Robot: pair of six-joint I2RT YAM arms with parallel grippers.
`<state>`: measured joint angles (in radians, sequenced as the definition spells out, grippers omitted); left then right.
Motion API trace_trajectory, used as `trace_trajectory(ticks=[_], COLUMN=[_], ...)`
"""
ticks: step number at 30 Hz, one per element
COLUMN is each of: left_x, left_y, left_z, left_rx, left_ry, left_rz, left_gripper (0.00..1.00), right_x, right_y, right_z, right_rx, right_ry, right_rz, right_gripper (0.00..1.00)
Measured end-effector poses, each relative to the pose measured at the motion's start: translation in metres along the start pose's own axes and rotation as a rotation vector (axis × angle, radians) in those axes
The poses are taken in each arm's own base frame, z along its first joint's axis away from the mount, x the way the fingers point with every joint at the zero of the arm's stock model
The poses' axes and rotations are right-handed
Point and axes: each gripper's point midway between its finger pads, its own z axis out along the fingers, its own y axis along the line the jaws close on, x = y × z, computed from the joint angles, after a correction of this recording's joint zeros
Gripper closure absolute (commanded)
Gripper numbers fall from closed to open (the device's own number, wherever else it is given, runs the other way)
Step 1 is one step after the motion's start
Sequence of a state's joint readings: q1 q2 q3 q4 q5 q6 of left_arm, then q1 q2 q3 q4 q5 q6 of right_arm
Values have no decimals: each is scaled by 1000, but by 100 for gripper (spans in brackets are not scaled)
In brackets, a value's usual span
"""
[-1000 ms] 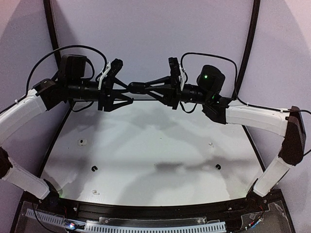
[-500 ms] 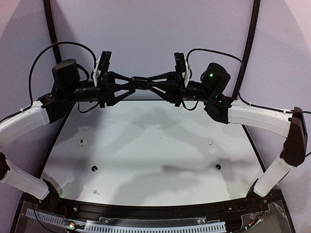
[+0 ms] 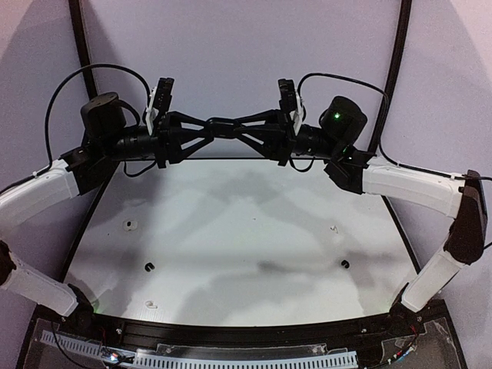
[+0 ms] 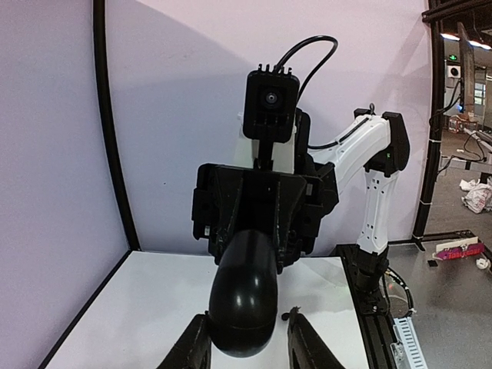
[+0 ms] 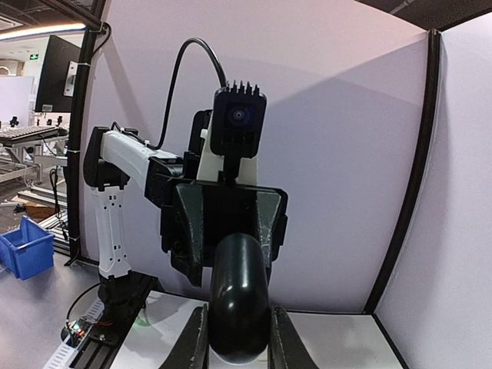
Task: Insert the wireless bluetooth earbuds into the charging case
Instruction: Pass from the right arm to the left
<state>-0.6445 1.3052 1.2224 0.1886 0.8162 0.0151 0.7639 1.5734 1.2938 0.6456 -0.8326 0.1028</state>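
Note:
A black oval charging case [image 3: 221, 125] hangs in mid-air between my two grippers, high over the back of the table. My right gripper [image 3: 234, 126] is shut on it; in the right wrist view both fingers [image 5: 197, 338] press against the case [image 5: 238, 292]. My left gripper [image 3: 210, 127] faces it from the other side. In the left wrist view the case's [image 4: 244, 296] near end lies between the jaws, touching one finger [image 4: 188, 350], with a small gap at the other. The case is closed. No earbuds show in any view.
The white table [image 3: 246, 231] below carries only tiny marks: two dark dots [image 3: 148, 266] [image 3: 345, 264] and a few pale specks [image 3: 131, 225], too small to identify. Purple walls and black corner posts [image 3: 80, 46] enclose the back and sides.
My left gripper was wide open and lower; it has risen, turned level and narrowed around the case's free end. My right gripper, still holding the case, has risen slightly.

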Motion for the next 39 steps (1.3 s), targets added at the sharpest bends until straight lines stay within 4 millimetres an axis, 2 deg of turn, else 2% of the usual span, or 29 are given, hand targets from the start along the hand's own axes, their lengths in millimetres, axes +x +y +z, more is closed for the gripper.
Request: trace_trajectory(ticks=[9,14,19,21,25,28,29,36,39], left_x=[4,5,5,5,5,5,5,5,5], left_y=[2,3,3,4,5,6,6,6,6], left_z=[2,2,2,2,2,2,2,2,2], left_rx=[-1,-5,-7,-8,-15,-21,-22,-25,-25], left_ry=[9,12,12,13,14,16,16,16,16], left_rz=[-5,0,3,3,1,0,-1,-9,-9], left_gripper=[72,81,98,99,98,80,78,75,70], right_x=[0,1,1,1,1,1,1,1,1], right_y=[-1,-1,-1,-1,-2,-2,-2,-2,-2], right_z=[5,5,6,6,6,6,6,7,7], right_rx=[-19,-29,-28,-29,-28,-28,-28,-28,-28], right_ry=[-1,2,2,2,2,1,1,-4,-4], right_rz=[-2,0,1,1,2,3,3,1,1], right_gripper=[100,100,100,100,100,100,100,100,100])
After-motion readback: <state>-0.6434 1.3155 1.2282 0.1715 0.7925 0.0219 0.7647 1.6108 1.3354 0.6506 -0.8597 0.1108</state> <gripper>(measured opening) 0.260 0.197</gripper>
